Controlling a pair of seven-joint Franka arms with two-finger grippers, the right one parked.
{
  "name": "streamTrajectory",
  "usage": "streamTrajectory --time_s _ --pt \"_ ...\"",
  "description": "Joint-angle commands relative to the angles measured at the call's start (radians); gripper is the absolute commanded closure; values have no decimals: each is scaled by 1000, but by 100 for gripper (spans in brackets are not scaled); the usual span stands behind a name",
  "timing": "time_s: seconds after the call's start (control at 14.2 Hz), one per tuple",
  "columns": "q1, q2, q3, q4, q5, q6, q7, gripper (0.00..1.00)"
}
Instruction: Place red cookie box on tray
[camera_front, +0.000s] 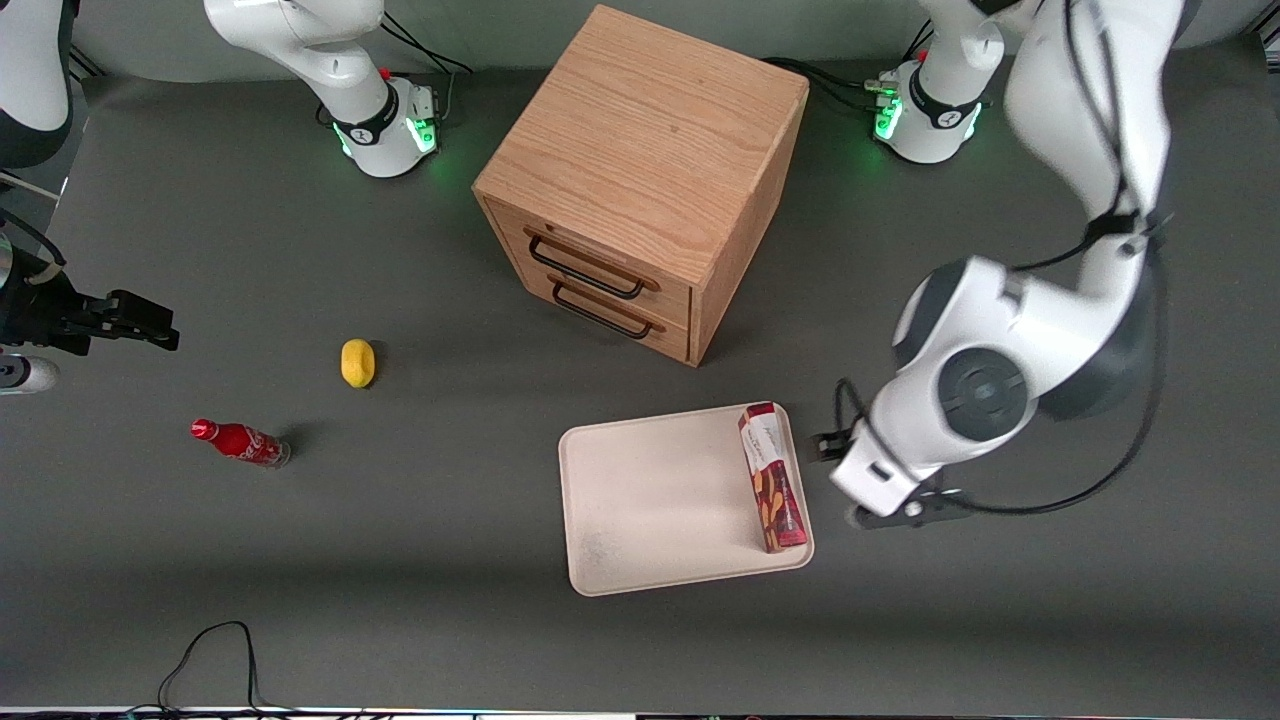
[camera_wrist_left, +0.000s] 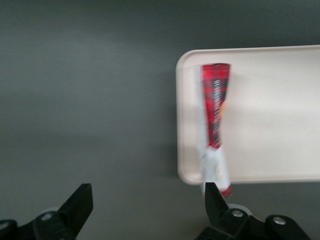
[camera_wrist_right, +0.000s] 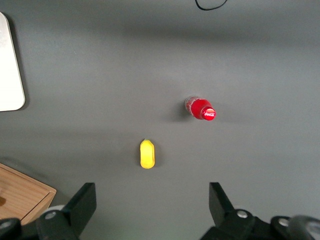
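The red cookie box (camera_front: 772, 478) lies on the cream-white tray (camera_front: 650, 500), along the tray's short edge toward the working arm's end. In the left wrist view the box's near end sticks out over the tray's rim (camera_wrist_left: 181, 125). My left gripper (camera_front: 840, 480) hangs above the mat just beside the tray, apart from the box. In the wrist view the gripper (camera_wrist_left: 147, 200) is open and empty, its fingertips (camera_wrist_left: 82, 197) wide apart over bare mat.
A wooden drawer cabinet (camera_front: 645, 180) stands farther from the front camera than the tray. A yellow object (camera_front: 357, 362) and a small red cola bottle (camera_front: 240, 442) lie toward the parked arm's end. A black cable (camera_front: 210, 650) loops at the table's near edge.
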Motion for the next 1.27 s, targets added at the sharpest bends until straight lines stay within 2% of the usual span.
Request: streamTrajectory --time_s 0.0,0.21,0.28,0.49,0.63,0.77,0.99,1.2 --pt "85 -235 -3 -226 -37 -13 112 0" --pt "138 -441 13 -405 -68 -24 160 0" --pt "133 -481 57 -424 -69 -41 162 0" --pt "112 -527 178 -415 -74 -87 185 0" --pt "105 -560 235 -417 -80 -136 322 0" --pt "105 -581 290 -426 -126 -157 366 0" --pt "20 -610 419 -464 -134 -188 378 0" --pt "21 -671 438 -559 -132 -113 469 0"
